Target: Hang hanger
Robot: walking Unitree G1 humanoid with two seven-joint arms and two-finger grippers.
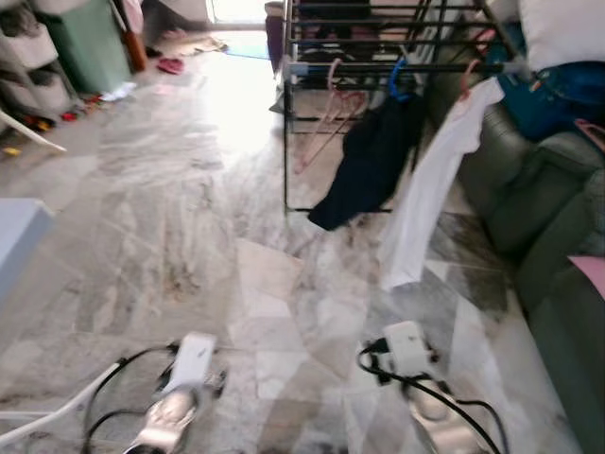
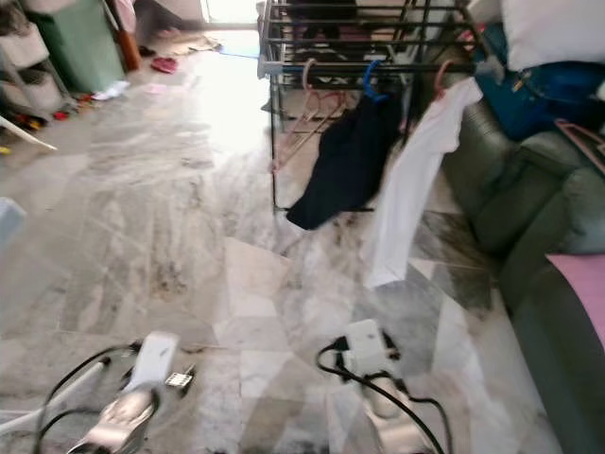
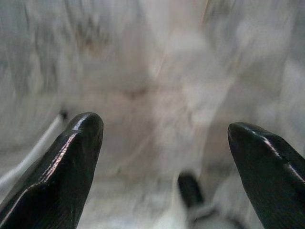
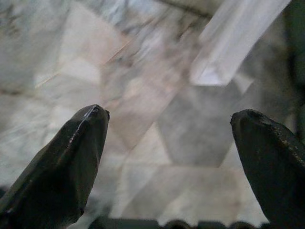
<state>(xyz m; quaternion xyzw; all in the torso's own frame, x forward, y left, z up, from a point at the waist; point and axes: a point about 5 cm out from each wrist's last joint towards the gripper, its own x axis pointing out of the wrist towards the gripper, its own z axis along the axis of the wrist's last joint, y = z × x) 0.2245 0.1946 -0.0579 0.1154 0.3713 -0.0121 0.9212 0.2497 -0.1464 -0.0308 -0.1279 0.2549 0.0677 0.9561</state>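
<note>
Beneath the black metal rack (image 1: 378, 38), glossy veined marble floor (image 1: 189, 236) spreads.

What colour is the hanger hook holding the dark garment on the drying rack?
Blue hanger hook, clearest in the left eye view.

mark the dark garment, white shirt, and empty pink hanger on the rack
dark garment (image 1: 371, 161), left eye view, middle of the hanging cloth.
white shirt (image 1: 427, 194), left eye view, mid-body of the cloth.
pink hanger (image 1: 324, 118), left eye view, on its sloping arm.
</note>
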